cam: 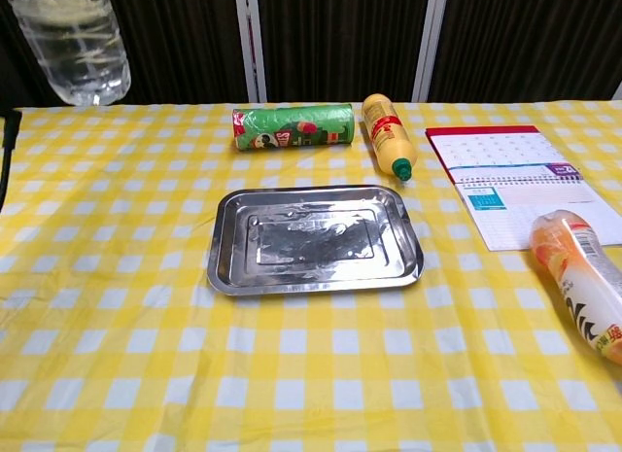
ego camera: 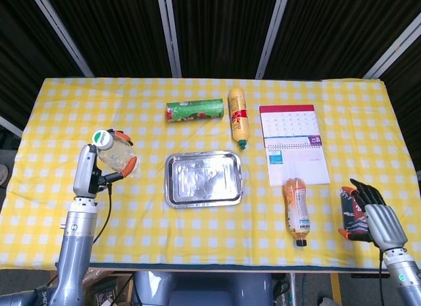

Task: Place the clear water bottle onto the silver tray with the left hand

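Note:
The clear water bottle point(ego camera: 113, 152) with a white and green cap is held upright in the air by my left hand point(ego camera: 91, 172), whose orange-tipped fingers wrap its side. Bottle and hand are over the cloth to the left of the silver tray point(ego camera: 202, 179), with a gap between them. In the chest view only the bottle's lower part point(cam: 74, 39) shows at the top left, high above the empty tray point(cam: 313, 238). My right hand point(ego camera: 370, 215) is raised above the table's front right edge, fingers spread around a dark blue and red package.
A green chips can point(ego camera: 195, 111) and a yellow bottle point(ego camera: 239, 118) lie behind the tray. A desk calendar point(ego camera: 293, 145) lies to the tray's right, with an orange drink bottle point(ego camera: 297, 202) lying in front of it. A yellow checked cloth covers the table.

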Controlling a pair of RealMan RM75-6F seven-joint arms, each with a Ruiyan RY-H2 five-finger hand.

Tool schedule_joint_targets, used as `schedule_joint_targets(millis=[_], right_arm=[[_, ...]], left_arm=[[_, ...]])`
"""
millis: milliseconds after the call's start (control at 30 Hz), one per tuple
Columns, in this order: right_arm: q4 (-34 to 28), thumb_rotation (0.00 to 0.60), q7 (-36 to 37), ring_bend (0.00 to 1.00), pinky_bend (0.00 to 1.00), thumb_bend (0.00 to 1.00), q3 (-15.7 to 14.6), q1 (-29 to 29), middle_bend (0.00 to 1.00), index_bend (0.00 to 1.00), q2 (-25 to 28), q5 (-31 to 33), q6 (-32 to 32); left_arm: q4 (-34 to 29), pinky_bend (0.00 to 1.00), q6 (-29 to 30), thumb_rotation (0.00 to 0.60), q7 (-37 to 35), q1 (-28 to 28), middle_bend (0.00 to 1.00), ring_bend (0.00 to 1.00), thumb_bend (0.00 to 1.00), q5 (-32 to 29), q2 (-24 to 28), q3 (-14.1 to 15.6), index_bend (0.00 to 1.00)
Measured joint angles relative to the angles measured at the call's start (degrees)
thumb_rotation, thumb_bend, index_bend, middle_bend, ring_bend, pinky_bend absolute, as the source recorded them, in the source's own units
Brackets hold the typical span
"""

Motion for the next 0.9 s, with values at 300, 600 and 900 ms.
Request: schedule_joint_targets(millis=[300, 600, 900], right_arm=[[0.1, 0.6, -0.2, 0.0, 0.0, 0.16, 0.1, 0.1, 0.04, 0.18, -0.1, 0.4, -0.4], [0.1, 0.6, -0.5, 0.0, 0.0, 0.16, 0.1, 0.2, 0.04, 0.18, -0.3, 0.3, -0.5], [0.1, 0.6, -0.3, 0.0, 0.0, 0.16, 0.0, 0.2, 0.04, 0.18, -0.3, 0.2, -0.6]], left_arm=[[17.5, 0.12, -8.3, 0.6, -15.0, 2.2, 0.79, 0.24, 0.53, -0.5, 0.0, 4.5, 0.77], [20.4, 0.12, -9.7, 0.6, -18.9, 2.2, 0.79, 0.24, 0.53, 1.8, -1.2, 5.2, 0.77], [9.1, 0.12, -6.1, 0.6, -13.7, 1.1, 0.79, 0.24, 0.53, 3.8, 1.0, 2.0, 0.77]])
